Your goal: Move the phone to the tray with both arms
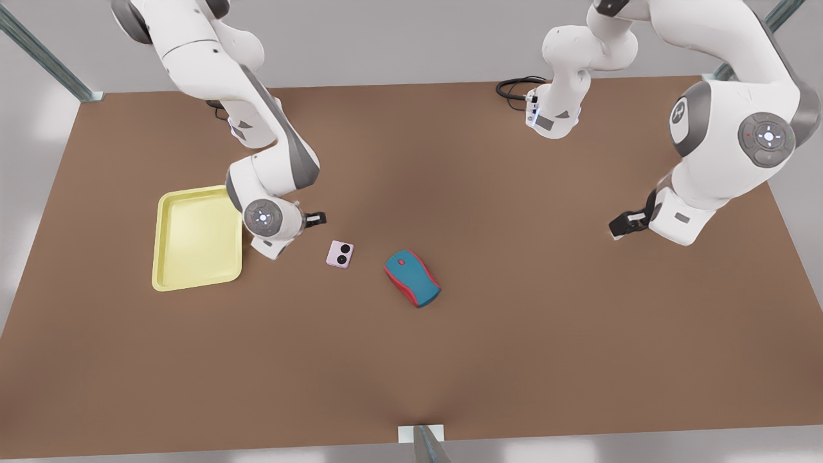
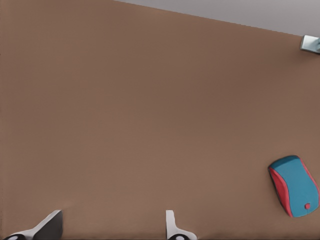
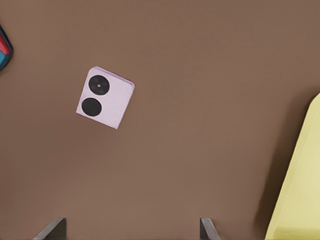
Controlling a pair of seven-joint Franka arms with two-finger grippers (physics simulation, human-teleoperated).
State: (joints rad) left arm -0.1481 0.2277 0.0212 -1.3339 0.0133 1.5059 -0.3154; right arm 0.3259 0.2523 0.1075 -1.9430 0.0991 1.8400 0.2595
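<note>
The right gripper hangs open and empty between the tray and the phone, fingertips spread wide above bare worktop. The phone lies flat, lenses up, apart from the tray and near the mouse. The left gripper waits, also open and empty, well off toward the front view's right. Risk assessment: the phone is thin and lies flush, so descending fingers could skid it toward the mouse rather than pinch it; a misjudged approach could also bump the tray rim.
</note>
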